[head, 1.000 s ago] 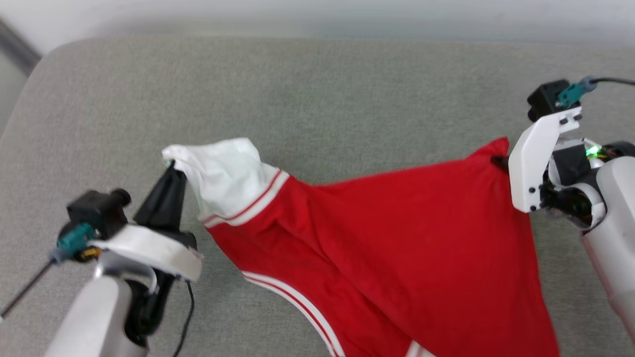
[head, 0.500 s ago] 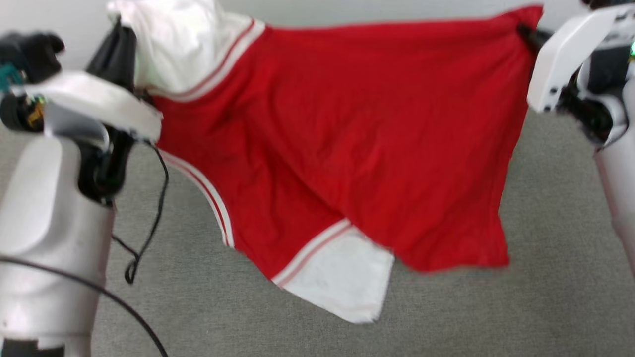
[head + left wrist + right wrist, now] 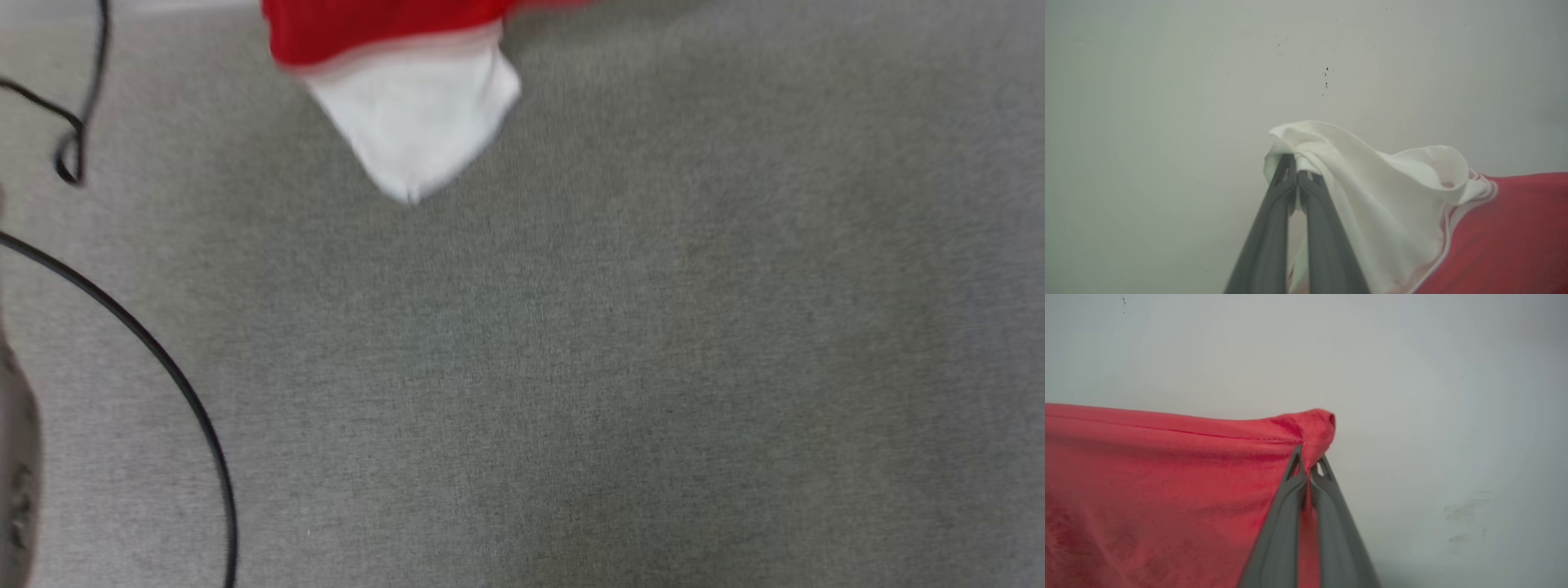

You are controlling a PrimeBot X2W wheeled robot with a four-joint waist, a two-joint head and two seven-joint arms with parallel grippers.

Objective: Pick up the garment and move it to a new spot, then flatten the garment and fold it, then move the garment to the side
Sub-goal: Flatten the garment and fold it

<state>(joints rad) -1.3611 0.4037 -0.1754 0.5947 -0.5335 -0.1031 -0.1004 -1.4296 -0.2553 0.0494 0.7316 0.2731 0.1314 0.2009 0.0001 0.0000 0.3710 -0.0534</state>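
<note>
The garment (image 3: 408, 106), red with white sleeves, hangs in the air; in the head view its lowest white sleeve tip and a red strip dangle at the top edge above the grey cushion (image 3: 571, 367). My left gripper (image 3: 1295, 163) is shut on the bunched white sleeve (image 3: 1372, 179), with red cloth (image 3: 1515, 228) spreading to the right. My right gripper (image 3: 1309, 461) is shut on a red corner of the garment (image 3: 1167, 477), whose edge stretches taut to the left. Both grippers are raised in front of a pale wall.
A black cable (image 3: 163, 367) curves over the left part of the grey cushion, and a cable loop (image 3: 72, 155) hangs at the upper left. A pale wall (image 3: 1167, 102) stands behind the lifted cloth.
Both grippers have carried the garment upward, off the cushion and out past the top of the head view. The lower white sleeve now swings free above the cushion.
</note>
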